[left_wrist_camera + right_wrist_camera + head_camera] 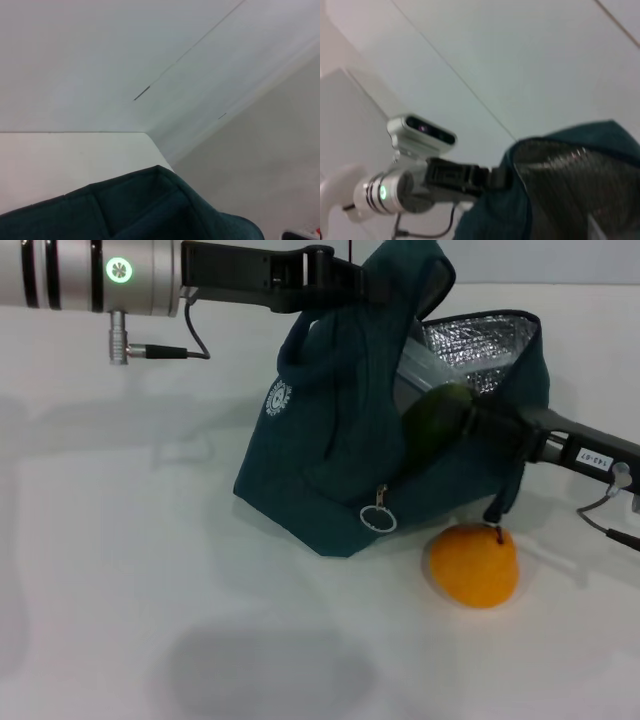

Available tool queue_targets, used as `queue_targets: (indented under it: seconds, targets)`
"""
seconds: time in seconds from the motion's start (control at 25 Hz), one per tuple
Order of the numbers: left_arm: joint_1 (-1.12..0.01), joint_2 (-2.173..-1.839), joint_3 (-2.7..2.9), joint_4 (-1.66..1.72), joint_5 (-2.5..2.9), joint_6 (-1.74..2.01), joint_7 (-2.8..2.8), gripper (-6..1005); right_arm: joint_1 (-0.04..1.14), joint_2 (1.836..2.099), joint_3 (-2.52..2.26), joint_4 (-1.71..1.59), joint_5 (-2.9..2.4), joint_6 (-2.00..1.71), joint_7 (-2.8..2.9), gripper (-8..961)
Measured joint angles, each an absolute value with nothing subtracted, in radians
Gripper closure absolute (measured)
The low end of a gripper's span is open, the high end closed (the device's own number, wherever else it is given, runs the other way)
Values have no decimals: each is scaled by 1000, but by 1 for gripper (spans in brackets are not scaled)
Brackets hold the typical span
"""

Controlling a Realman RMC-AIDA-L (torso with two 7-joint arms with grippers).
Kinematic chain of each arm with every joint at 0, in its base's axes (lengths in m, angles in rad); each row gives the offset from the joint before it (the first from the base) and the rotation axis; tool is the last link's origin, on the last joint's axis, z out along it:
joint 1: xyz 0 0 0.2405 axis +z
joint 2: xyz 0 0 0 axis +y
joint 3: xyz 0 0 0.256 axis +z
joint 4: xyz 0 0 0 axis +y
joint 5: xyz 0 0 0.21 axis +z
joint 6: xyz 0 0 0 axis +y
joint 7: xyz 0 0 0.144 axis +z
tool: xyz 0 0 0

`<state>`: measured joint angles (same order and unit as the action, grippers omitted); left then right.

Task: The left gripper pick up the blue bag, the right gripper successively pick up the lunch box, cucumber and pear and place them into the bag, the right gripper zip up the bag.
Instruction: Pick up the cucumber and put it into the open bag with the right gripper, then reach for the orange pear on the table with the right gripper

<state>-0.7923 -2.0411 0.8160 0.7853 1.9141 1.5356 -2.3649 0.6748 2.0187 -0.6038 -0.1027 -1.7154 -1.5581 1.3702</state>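
Left gripper [345, 280] came in from 9 o'clock at the top of the head view, silver wrist with green ring light, and was pinching the top edge of the blue bag [330, 460] near its handle, holding that side up. Blue bag sat on the white bench [120, 570] at centre, mouth open toward 2 o'clock, foil lining showing, ring zip pull [379, 518] hanging at its front lower edge. Inside the mouth, a clear edge of the lunch box [415, 365] showed. Cucumber [435, 420] was at the bag's opening, clamped in the right gripper [470, 420], which reached in from 3 o'clock. Pear [474, 564] lay on the bench at 5 o'clock from the bag, just beside its base, stem up.
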Motion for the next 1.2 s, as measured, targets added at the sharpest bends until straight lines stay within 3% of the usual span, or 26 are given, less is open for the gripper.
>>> queue_targets:
  seconds: [0.2,0.48,0.52,0.64,0.76,0.96,1.2]
  targets:
    - [-793,-2041,817,785,1914,1536,-2365,939,639,2020,-611,-194,-1691,-1673,1372,218]
    - [-787,-2041,817,785,1914,1535,-2356,939,499,1999,-607,-466,-1606,-1924,1328,226]
    - [-787,-2041,818,785,1914,1536,-2354,939,444,1976,-626,-552,-1618,-1976,1260,228]
    - [-783,-2041,817,785,1914,1535,-2352,939,410,1942,-649,-574,-1669,-1995,1207,231]
    - [-781,-2043,816,785,1914,1535,-2352,939,391,1932,-651,-572,-1709,-1983,1171,242]
    - [-786,-2046,816,785,1914,1526,-2352,938,374,1947,-658,-582,-1780,-1916,1111,262]
    - [-787,-2046,816,785,1914,1525,-2351,938,395,1990,-689,-574,-1854,-1820,1084,285]
